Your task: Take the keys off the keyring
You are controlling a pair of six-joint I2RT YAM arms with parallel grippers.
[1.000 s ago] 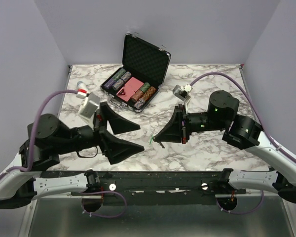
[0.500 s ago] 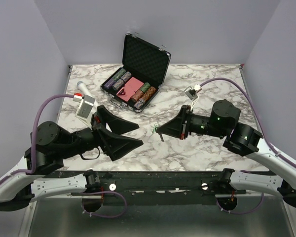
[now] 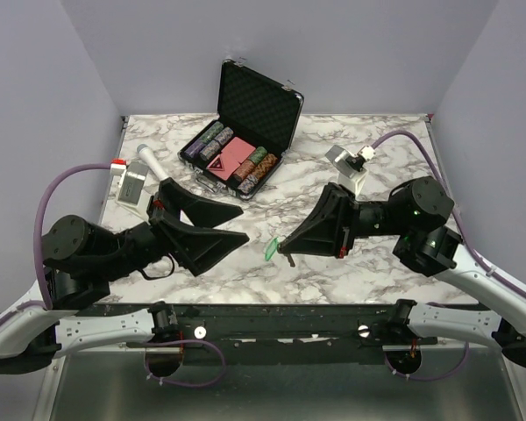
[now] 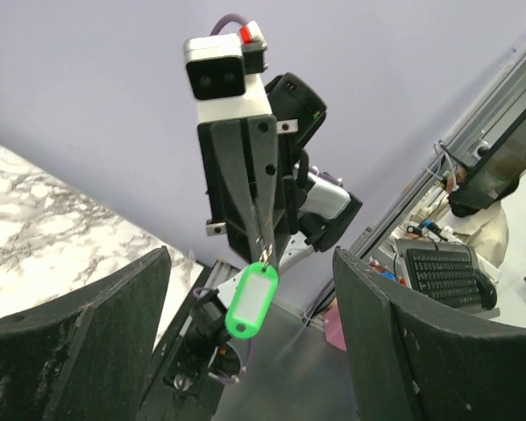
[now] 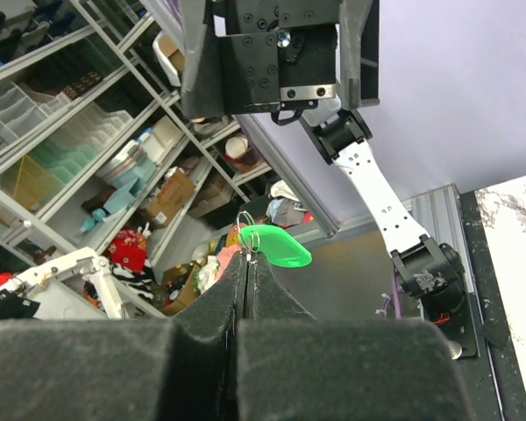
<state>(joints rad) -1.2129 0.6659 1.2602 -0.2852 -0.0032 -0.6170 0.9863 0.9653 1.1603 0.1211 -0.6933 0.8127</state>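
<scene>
The right gripper (image 3: 282, 248) is pressed shut on the keyring (image 5: 245, 221), its tips pinching the thin loop. The keys (image 3: 270, 248), seen as a green tag and a dark key, hang from that loop just beyond the tips. They are in the air above the table (image 3: 368, 272), between the two arms. In the left wrist view the tag's long axis runs downward from the loop, tilted a little. The left gripper (image 3: 244, 224) faces it with fingers (image 4: 79, 342) spread wide, holding and touching nothing. The tag lies straight ahead of it, near but apart. The left arm is the free one, so the pull likely falls to it: close on the tag while the right holds the loop.
</scene>
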